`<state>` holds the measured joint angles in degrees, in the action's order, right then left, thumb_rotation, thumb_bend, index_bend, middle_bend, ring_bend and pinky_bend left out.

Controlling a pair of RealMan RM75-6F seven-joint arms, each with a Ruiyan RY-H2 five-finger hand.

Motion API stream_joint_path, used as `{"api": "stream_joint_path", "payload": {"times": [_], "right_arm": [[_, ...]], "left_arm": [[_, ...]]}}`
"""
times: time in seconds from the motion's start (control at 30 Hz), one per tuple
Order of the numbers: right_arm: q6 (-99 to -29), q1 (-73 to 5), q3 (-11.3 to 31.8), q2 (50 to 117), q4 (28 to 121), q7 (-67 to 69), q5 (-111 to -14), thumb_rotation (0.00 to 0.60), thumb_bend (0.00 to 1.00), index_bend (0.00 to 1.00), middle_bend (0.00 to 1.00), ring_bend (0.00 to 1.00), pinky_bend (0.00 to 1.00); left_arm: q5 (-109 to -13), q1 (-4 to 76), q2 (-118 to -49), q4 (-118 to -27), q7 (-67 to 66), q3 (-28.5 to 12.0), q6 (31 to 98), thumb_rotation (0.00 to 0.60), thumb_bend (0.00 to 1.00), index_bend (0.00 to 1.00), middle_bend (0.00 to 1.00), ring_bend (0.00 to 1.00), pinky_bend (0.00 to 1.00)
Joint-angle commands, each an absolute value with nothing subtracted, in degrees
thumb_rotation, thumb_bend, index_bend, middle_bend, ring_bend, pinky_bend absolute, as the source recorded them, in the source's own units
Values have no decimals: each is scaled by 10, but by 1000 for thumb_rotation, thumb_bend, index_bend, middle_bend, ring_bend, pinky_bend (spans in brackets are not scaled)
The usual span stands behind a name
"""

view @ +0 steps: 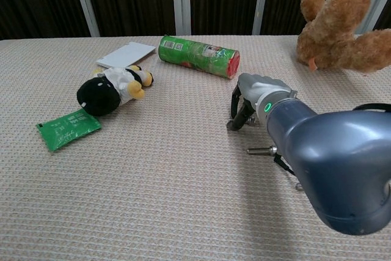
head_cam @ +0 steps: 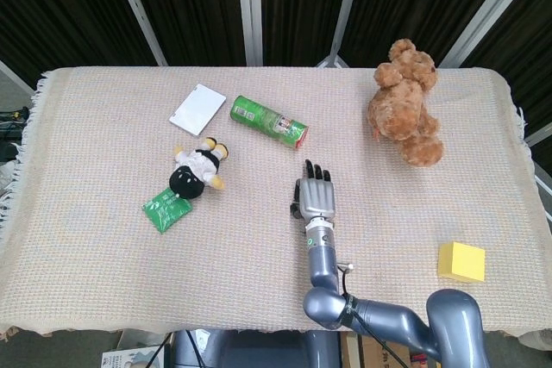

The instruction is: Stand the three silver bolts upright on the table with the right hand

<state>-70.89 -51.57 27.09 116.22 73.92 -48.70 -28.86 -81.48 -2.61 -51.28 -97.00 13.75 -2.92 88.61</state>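
Note:
My right hand [head_cam: 316, 196] rests palm down near the middle of the table, its arm reaching in from the front edge. In the chest view the right hand [view: 256, 99] has its fingers [view: 236, 121] curved down so the tips touch the cloth. Silver bolts show in the chest view. Whatever lies under the palm and between the fingertips is hidden. A silver bolt lies on the table beside the arm. My left hand appears in neither view.
A green can [head_cam: 269, 121] lies on its side just beyond the hand. A white card [head_cam: 197, 109], a black-and-white plush toy [head_cam: 197, 170] and a green packet [head_cam: 166, 208] lie to the left. A brown teddy bear [head_cam: 404, 102] sits far right, a yellow block [head_cam: 461, 262] near right.

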Motion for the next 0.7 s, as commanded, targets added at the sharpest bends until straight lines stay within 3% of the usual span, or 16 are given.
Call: {"api": "stream_joint_path", "payload": {"times": [0.03, 0.7], "right_arm": [[-708, -516, 271, 1160, 742, -490, -285, 600, 301, 606, 2, 63, 113], [-714, -514, 269, 1147, 762, -492, -280, 600, 344, 653, 3, 83, 125]], "left_arm": [[-815, -26, -513, -970, 137, -29, 886, 600, 88, 108, 49, 34, 104], [-812, -26, -513, -974, 133, -31, 885, 600, 87, 117, 44, 34, 104]]}}
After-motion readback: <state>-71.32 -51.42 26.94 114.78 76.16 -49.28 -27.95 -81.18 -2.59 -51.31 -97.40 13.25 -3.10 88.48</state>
